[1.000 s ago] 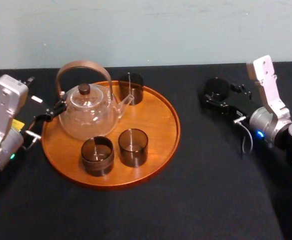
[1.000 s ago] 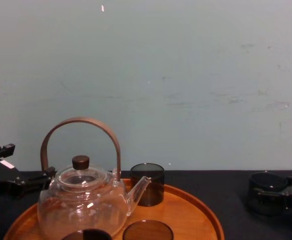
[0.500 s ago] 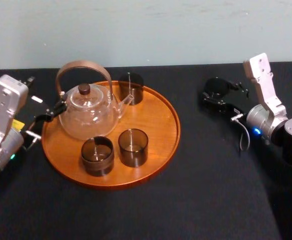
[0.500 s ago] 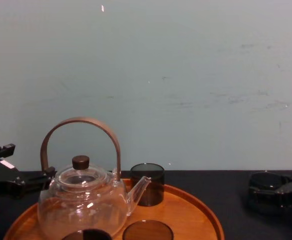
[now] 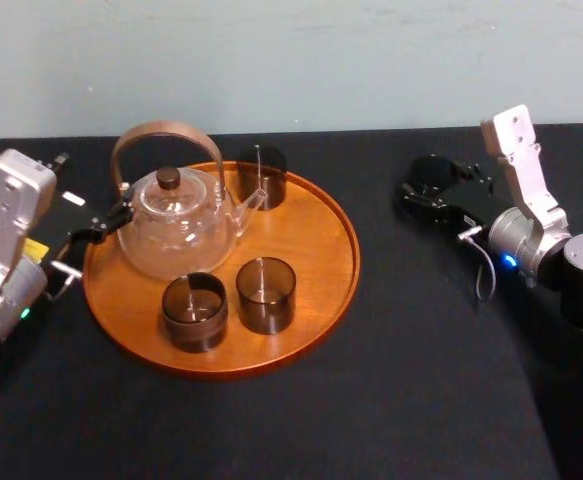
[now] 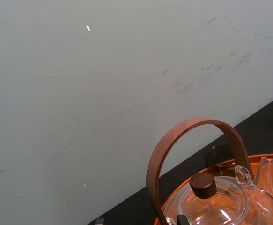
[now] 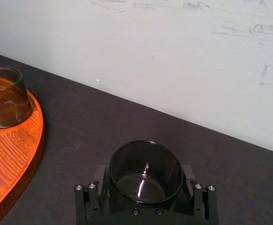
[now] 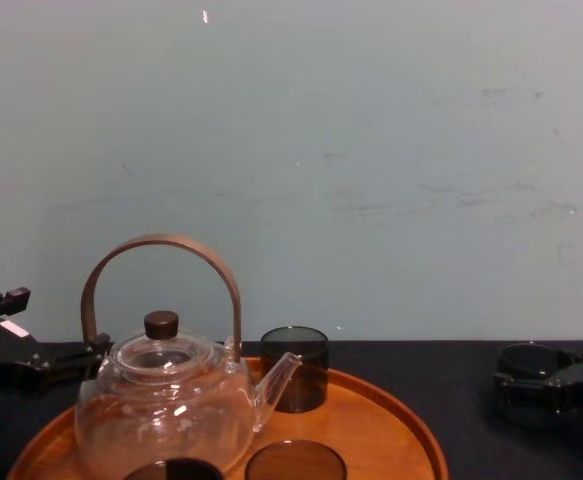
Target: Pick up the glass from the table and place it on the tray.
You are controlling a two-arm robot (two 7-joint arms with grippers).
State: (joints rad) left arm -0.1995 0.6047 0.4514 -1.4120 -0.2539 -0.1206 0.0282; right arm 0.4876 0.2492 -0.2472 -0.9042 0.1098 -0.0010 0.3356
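- Flat matte black table [image 5: 391,390]; large round orange-brown wooden tray [image 5: 323,245] with a low rim sits on its left half; pale blue-green wall [image 5: 321,60] behind.
- On the tray: clear glass teapot [image 5: 176,235] with a brown arched handle and dark knob, at the back left; rear smoky tumbler [image 5: 261,177] just beside its spout; front-left tumbler [image 5: 194,312] and front-right tumbler [image 5: 265,295] side by side near the front rim, all upright.
- Task object: dark smoky cylindrical glass [image 5: 432,176], upright, out on the table well to the right of the tray, near the back edge.
- Right gripper [image 5: 433,196] is at that glass; in the right wrist view the glass [image 7: 145,164] stands between the two black fingers [image 7: 188,174], one on each side, gripper open, not closed on it.
- Chest view shows the same glass [image 8: 529,378] low at the table surface; its base rests on the table.
- Left gripper [image 5: 91,240] sits at the tray's left rim beside the teapot; fingers spread apart, holding nothing.
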